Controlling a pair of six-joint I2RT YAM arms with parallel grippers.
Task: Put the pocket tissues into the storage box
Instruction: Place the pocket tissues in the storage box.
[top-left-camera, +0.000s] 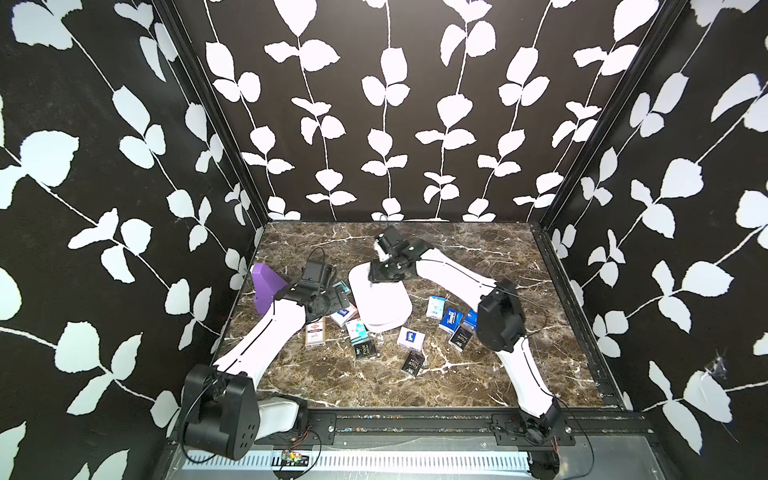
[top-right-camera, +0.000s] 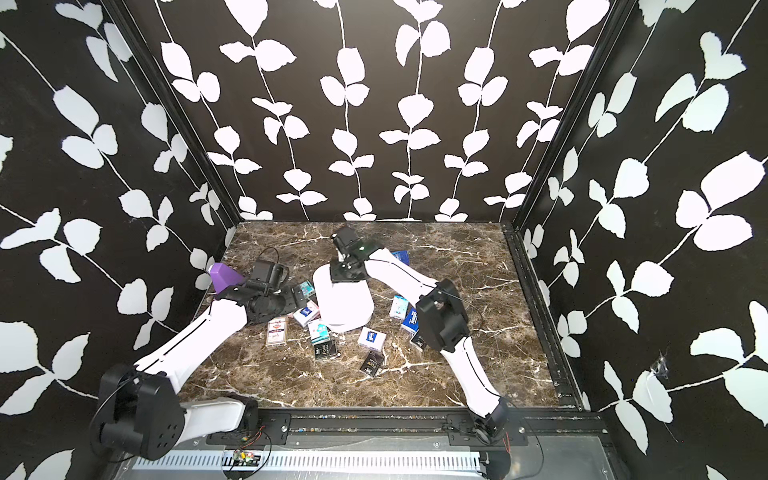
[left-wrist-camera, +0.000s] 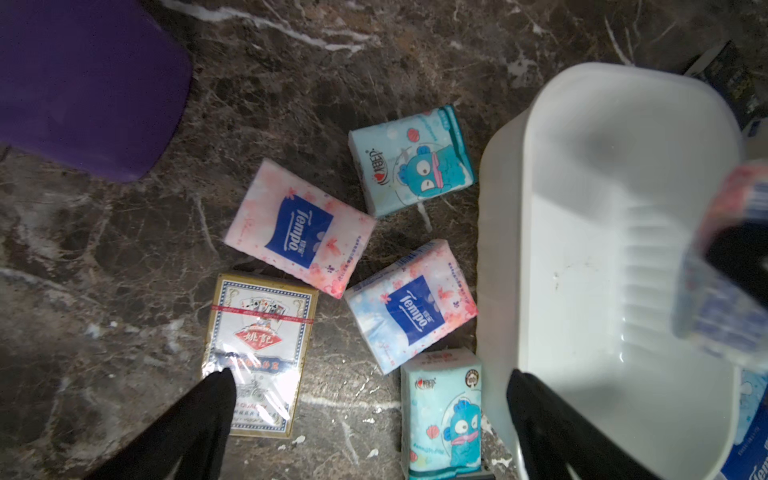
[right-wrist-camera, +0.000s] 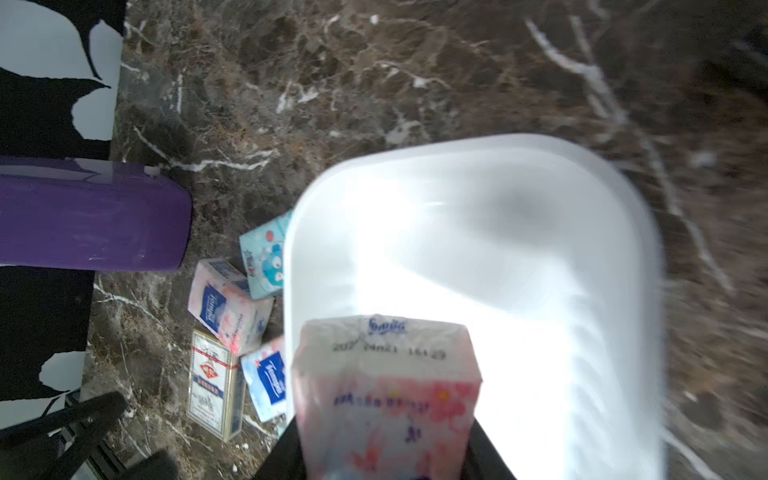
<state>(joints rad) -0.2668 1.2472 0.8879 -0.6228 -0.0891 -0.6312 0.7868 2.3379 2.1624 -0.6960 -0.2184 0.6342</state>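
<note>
white plastic, the storage box (top-left-camera: 384, 309) lies mid-table on the brown marble top (top-left-camera: 332, 386). over the box's far end hangs the right gripper (right-wrist-camera: 386, 451), jaws clamped on a pink-and-white tissue pack (right-wrist-camera: 386, 374) that it holds above the box floor; this wrist view is blurred. the left gripper (left-wrist-camera: 370, 386) hovers just off the box's left wall, jaws spread wide apart, one fingertip (left-wrist-camera: 216, 395) over a playing-card box (left-wrist-camera: 257, 353), the other over the box rim. along that left wall lie four packs flat on the marble: a teal cartoon pack (left-wrist-camera: 411, 162), a pink tempo pack (left-wrist-camera: 299, 232), a bluish tempo pack (left-wrist-camera: 411, 307) just beside the wall, and a second teal pack (left-wrist-camera: 444, 411) close against it. farther left of the box sits a purple block (left-wrist-camera: 83, 83). right of the box, in a top view, a pale blue pack (top-left-camera: 435, 306), a dark blue pack (top-left-camera: 451, 320) and a black pack (top-left-camera: 460, 338) lie near together. off the box's near end lie a white pack (top-left-camera: 410, 337) and another black pack (top-left-camera: 413, 363).
</note>
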